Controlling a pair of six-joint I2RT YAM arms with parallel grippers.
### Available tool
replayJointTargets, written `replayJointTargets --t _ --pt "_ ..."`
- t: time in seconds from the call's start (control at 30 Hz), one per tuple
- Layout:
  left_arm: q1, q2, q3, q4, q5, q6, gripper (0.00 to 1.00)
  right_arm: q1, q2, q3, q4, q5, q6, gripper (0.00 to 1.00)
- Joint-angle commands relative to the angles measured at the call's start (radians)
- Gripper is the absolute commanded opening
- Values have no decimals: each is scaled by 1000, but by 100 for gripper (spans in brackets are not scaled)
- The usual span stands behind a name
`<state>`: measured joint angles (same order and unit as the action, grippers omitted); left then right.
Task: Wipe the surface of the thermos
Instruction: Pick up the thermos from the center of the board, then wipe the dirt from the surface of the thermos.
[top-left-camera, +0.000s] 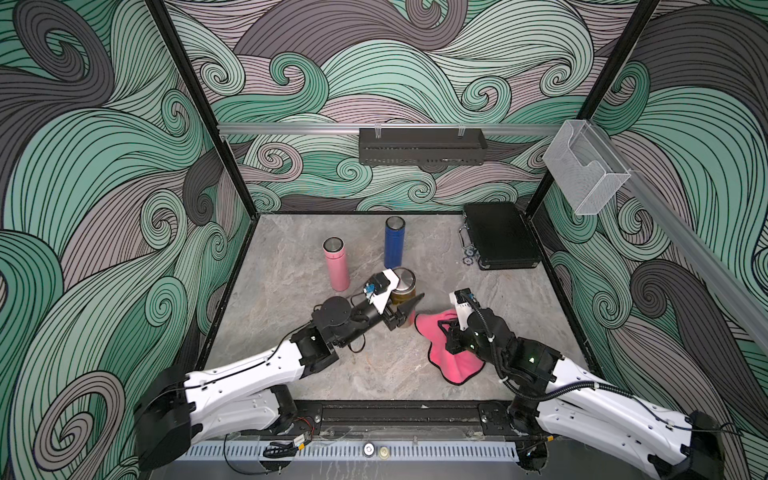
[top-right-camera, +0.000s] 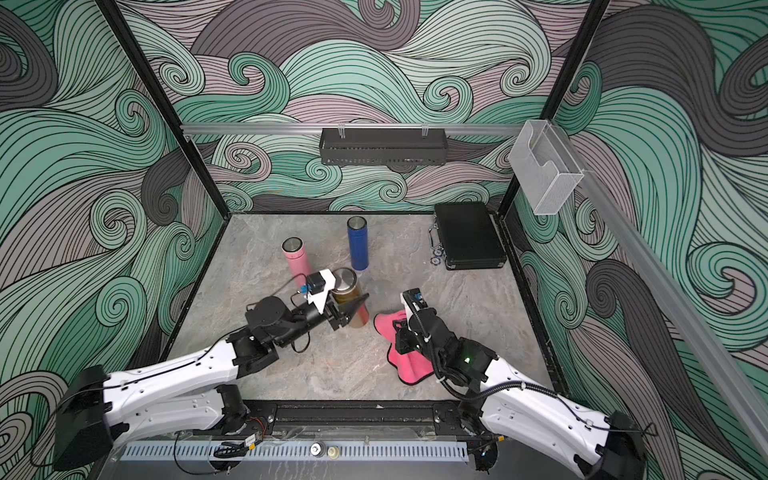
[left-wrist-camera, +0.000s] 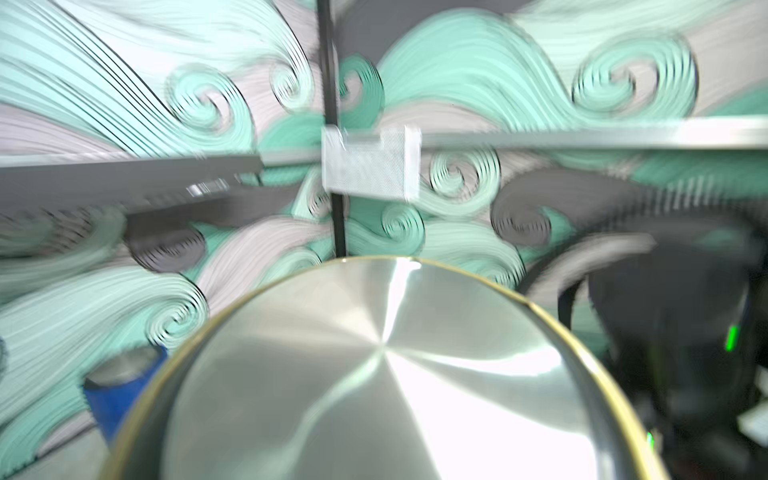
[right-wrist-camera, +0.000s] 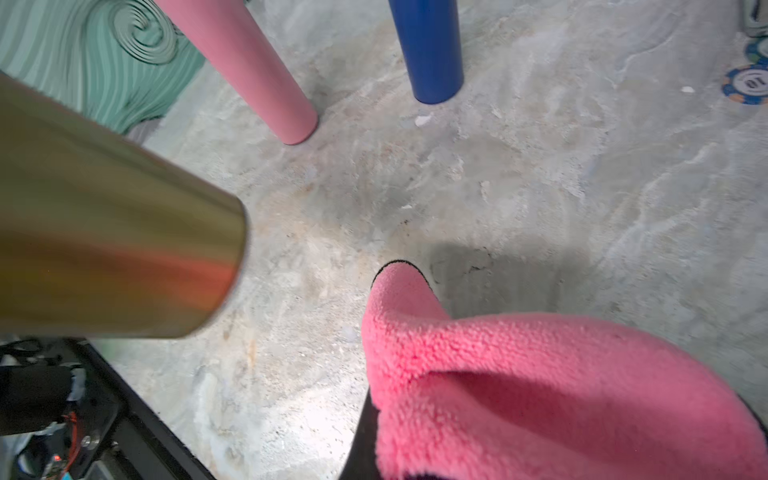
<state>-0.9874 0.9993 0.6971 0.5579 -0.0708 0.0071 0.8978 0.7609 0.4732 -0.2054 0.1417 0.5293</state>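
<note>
A gold thermos with a brushed steel lid is held up over mid-table. My left gripper is shut on its body, one dark finger across the side facing the cloth. The left wrist view is blurred and filled by the lid. A pink fleece cloth with a black hem trails on the table just right of the thermos. My right gripper is shut on the cloth's upper fold, and one black finger shows beside it. The thermos body is a short way from the cloth, not touching it.
A pink thermos and a blue thermos stand behind the gold one. At the back right lies a black case with poker chips beside it. A black shelf and a clear holder hang on the walls.
</note>
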Motion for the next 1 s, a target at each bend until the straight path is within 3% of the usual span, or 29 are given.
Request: replayJointTargets --t 0.0,0.1,0.43,0.73,0.97 --pt "7 -66 153 -225 -129 -95 0 -4 -40 -113 437 -152 90 0" --pt "6 -55 259 -334 -129 -176 0 -2 -39 -195 754 -239 145 0" --pt "6 -5 289 -273 -51 -327 0 1 23 -212 1084 -309 169 0" --pt "7 64 299 -203 -59 -361 0 10 11 -198 1130 -334 147 0" --pt "6 100 336 -217 -23 -384 0 135 46 -139 1090 -308 24 0"
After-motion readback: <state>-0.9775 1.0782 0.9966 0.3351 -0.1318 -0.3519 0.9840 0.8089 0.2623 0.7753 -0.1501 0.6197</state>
